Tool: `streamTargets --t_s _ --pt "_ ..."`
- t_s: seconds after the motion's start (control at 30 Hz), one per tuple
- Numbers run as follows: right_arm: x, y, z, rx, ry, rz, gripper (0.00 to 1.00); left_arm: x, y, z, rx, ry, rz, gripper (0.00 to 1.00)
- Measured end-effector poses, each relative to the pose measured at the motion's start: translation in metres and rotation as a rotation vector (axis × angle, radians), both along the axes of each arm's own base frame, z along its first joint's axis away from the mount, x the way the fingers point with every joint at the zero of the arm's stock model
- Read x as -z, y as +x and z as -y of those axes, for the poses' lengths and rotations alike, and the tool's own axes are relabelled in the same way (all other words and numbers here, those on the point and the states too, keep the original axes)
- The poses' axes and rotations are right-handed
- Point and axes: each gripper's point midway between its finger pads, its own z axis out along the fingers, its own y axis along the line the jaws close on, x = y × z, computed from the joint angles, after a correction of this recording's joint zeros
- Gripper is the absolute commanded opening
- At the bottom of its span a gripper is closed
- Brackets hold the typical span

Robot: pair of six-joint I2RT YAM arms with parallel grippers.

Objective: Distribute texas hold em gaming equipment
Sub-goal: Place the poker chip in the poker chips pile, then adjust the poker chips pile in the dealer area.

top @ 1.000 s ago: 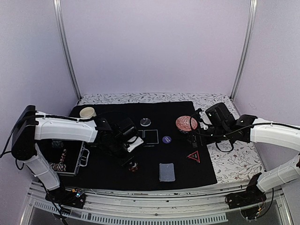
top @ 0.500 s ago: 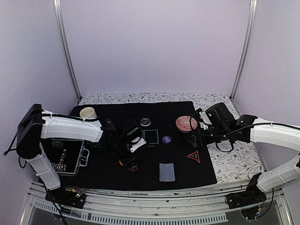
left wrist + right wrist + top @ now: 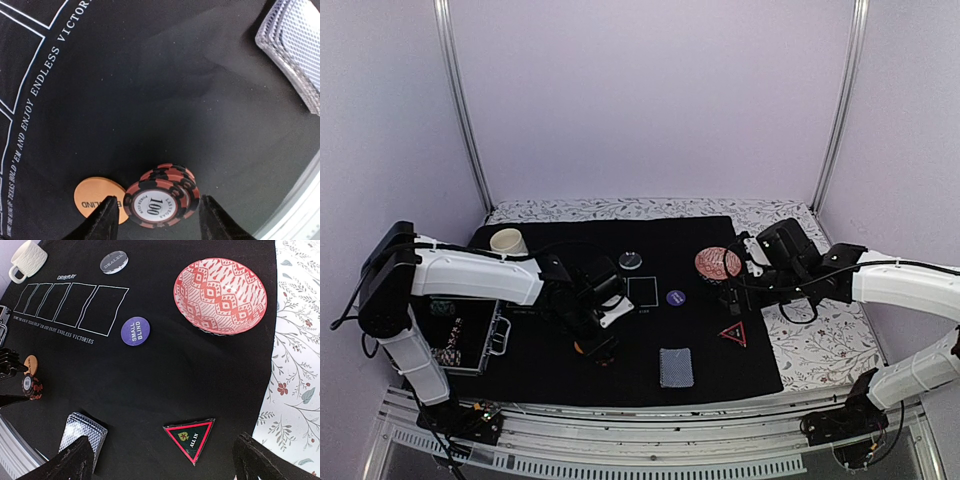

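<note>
Black felt mat (image 3: 150, 75) carries everything, and near its front edge sits a short stack of red-and-black striped poker chips (image 3: 162, 197), the top one printed 100, just beside the orange disc (image 3: 97, 200) and well apart from the card deck (image 3: 295, 50). The left gripper (image 3: 159, 222) stands over the stack with a finger on either side, parted and not visibly pinching it; a sliver of mat shows on the left, while on the right I cannot tell whether there is contact. The chips look rigid and dense for their size, with smooth rims, and the pile is already staggered, so it will likely shear apart if squeezed high; the safer hold is across the rims, low, catching every chip at once. The right gripper (image 3: 167, 465) hangs wide open and empty above the triangle marker (image 3: 190, 439), near the purple disc (image 3: 135, 331) and the red patterned bowl (image 3: 220, 295).
</note>
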Motion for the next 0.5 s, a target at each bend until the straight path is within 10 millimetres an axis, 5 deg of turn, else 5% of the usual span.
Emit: streamTargets --t_s 0.13,0.3,0.37,0.5 --pt "-0.004 0.002 -0.003 -0.008 -0.001 0.002 1.0 -0.009 0.004 0.005 -0.012 -0.032 0.018 0.65" --pt "-0.015 0.005 -0.019 -0.042 0.027 0.007 1.0 -0.046 0.02 0.011 -0.079 -0.142 0.074 0.7" --pt "-0.018 0.004 -0.035 -0.075 0.032 0.008 1.0 -0.061 0.033 0.004 -0.145 -0.187 0.093 0.71" --pt "-0.02 -0.002 -0.083 -0.173 0.021 0.003 0.99 -0.084 0.074 -0.045 -0.368 -0.261 0.145 0.81"
